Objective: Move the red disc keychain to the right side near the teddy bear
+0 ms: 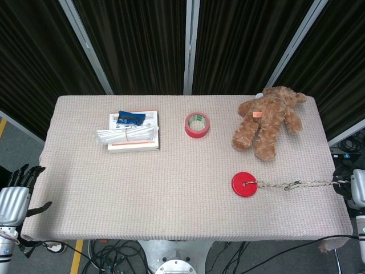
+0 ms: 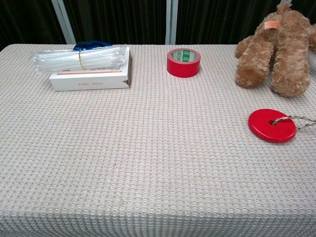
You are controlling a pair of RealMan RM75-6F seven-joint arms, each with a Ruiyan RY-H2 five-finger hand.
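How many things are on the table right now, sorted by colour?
Red: 2, disc and tape
Brown: 1, bear
White: 1, box
Clear: 1, tube bundle
Blue: 1, item on the box
Total: 6
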